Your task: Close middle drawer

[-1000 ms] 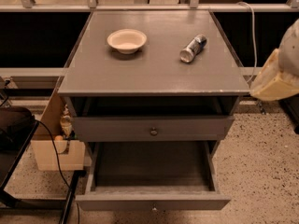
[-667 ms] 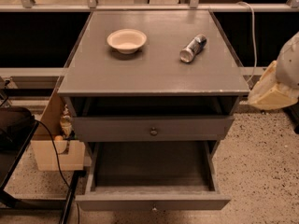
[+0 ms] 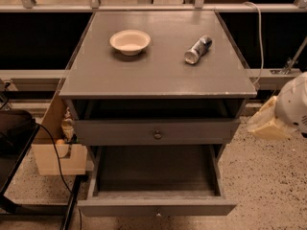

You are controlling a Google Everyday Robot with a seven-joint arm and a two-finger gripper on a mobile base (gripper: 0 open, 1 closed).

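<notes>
The pincer (image 3: pixel 268 123) hangs at the right edge of the view, off the cabinet's (image 3: pixel 81 75) right side and level with the gap under the worktop (image 3: pixel 158 75). Whether it is apart or together, I cannot tell. It holds nothing that can be made out.

The middle drawer (image 3: pixel 156 207) lies lower than the pincer and off to its left in the view, pulled far out toward the camera. Its inside is bare. Its long axis runs side to side, and the front faces the camera, with the knob (image 3: pixel 158 215) just showing at the bottom edge. It closes by travelling straight back, away from the camera. The upper drawer (image 3: pixel 120 132) sits above it, roughly level with the pincer.

It looks like painted wood, so I judge it stiff, sturdy and fairly light while it holds nothing. No grip is needed: a flat push on the front near the knob should send it in squarely. A push at one corner could skew it and make it bind.

A bowl (image 3: pixel 130 41) and a can (image 3: pixel 197 50) rest on the worktop, higher and further left than the pincer
</notes>
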